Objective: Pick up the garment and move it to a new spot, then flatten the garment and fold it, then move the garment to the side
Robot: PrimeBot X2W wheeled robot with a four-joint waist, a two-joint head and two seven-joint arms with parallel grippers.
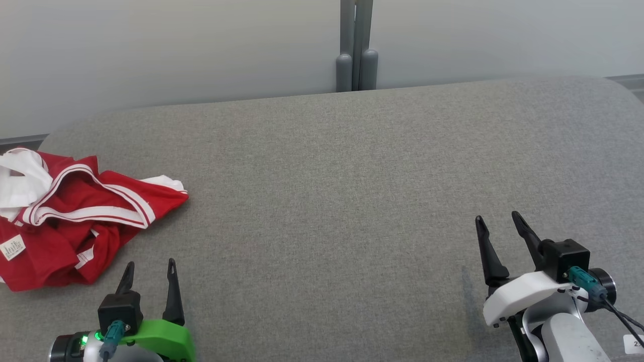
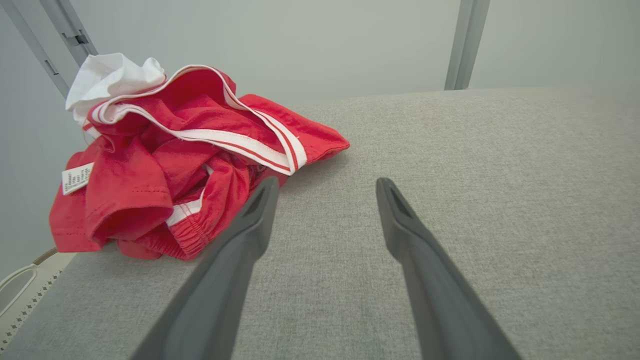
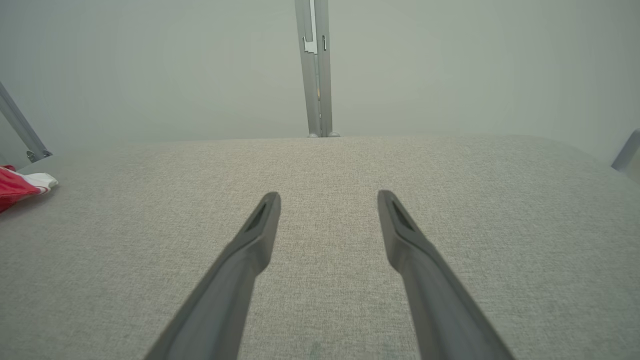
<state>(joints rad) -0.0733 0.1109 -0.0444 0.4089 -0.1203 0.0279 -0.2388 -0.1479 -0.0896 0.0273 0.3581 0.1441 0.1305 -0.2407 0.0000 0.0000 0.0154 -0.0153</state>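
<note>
Head view. A crumpled red garment (image 1: 75, 221) with white-striped trim and white fabric bunched at its far end lies at the 9 o'clock edge of the grey cloth-covered desk (image 1: 327, 201). Left pincer (image 1: 151, 263), at 7 o'clock, has its jaws spread wide and empty, near the garment's hem. Right pincer (image 1: 497, 217), at 4 o'clock, is equally wide, holds nothing, and is well apart from the garment.

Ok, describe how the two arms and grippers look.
The left gripper has two long, dark, tapering fingers on a black block, a green shell, a teal plug and a green light. The right gripper has the same fingers and block, a white shell, a teal plug with a black cable, and a pale grey forearm.
</note>
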